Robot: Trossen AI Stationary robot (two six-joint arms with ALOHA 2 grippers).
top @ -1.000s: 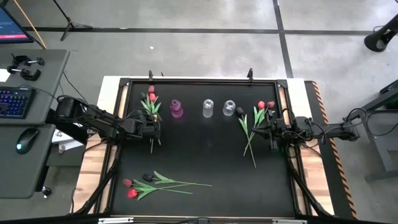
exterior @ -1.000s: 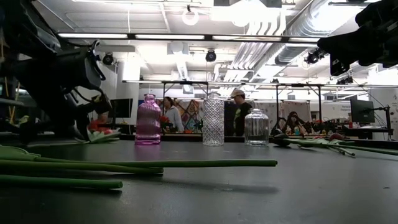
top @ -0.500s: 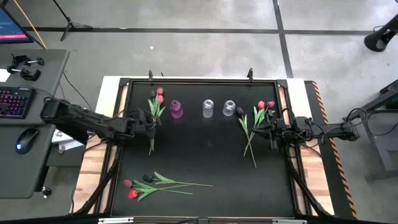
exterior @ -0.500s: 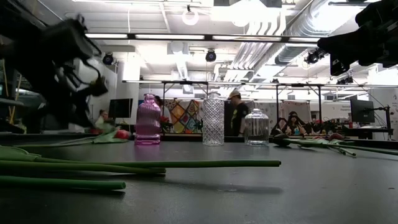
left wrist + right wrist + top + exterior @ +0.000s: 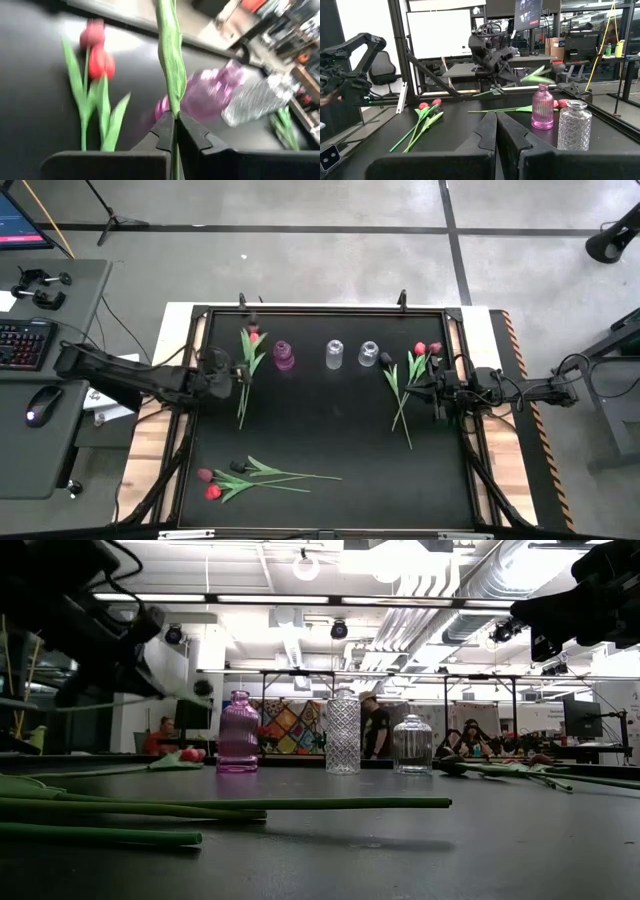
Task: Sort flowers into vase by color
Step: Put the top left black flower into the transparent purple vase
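Note:
My left gripper [image 5: 237,374] is at the table's left side, shut on a tulip [image 5: 171,60] with a green stem and leaf. The tulip is lifted off the table, and its small dark head [image 5: 203,688] points toward the far edge. Under it, a pink and a red tulip [image 5: 95,50] lie flat on the table. A purple vase [image 5: 284,356] and two clear glass vases [image 5: 334,354] [image 5: 369,354] stand in a row at the far side. My right gripper [image 5: 432,388] waits shut at the table's right edge. My left gripper pinches the tulip's stem, where a leaf wraps it [image 5: 173,111], between its two fingers. The fingers come from the table's left, slanting slightly down, and lie across the stem. The tulip hangs clear of the table and nearly level, sticking out on both sides of the fingers.
Three tulips [image 5: 408,372] lie beside my right gripper, heads toward the vases. Three more [image 5: 250,473] lie near the front left, heads toward the left edge. A black frame [image 5: 320,309] runs round the table. People move in the room beyond.
My left gripper has risen from the table and drawn back toward the left edge, tipping up from a steep downward slant. It has kept shut on the stem. The held tulip has been lifted clear, while the pink and red tulips stay on the table.

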